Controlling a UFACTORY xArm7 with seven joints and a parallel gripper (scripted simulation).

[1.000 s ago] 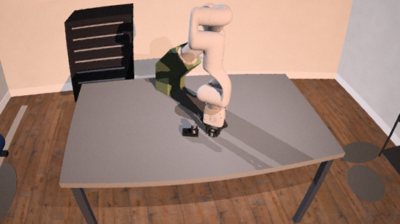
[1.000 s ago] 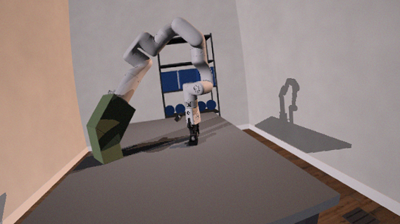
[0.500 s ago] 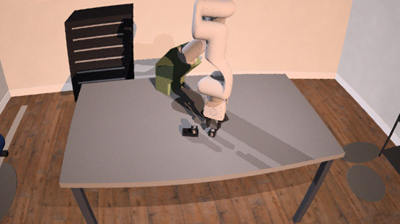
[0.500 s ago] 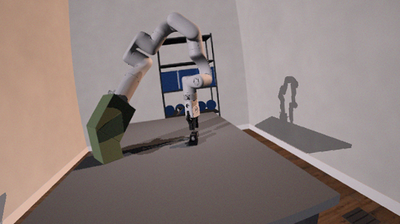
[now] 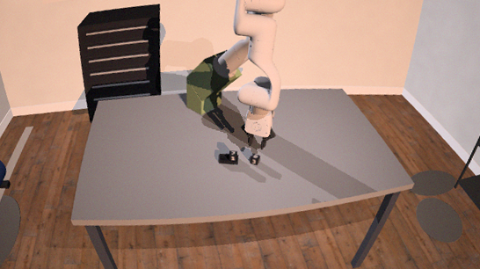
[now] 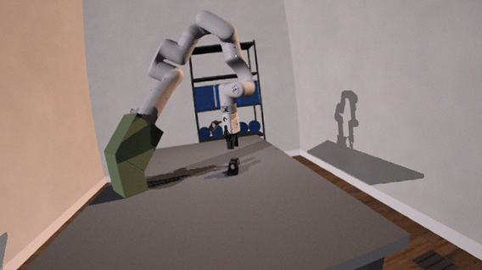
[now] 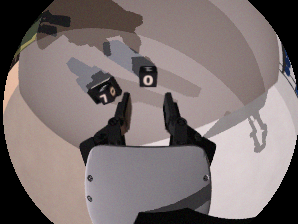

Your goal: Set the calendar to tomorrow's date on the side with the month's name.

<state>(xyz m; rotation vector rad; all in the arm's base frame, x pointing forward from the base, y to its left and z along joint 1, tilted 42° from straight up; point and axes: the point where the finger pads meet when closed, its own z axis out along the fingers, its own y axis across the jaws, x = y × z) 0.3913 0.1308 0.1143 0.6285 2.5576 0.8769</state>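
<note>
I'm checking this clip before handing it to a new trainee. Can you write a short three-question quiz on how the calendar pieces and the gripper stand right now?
1. True or false: the gripper is holding a cube.
2. The cube showing 0 stands: A) inside the tray; B) on the table, apart from the tray; C) between the fingers.
3. How many cubes are in the tray?

Key: 1. False; the fingers are apart with nothing between them, above the table. 2. B. 3. One.
</note>
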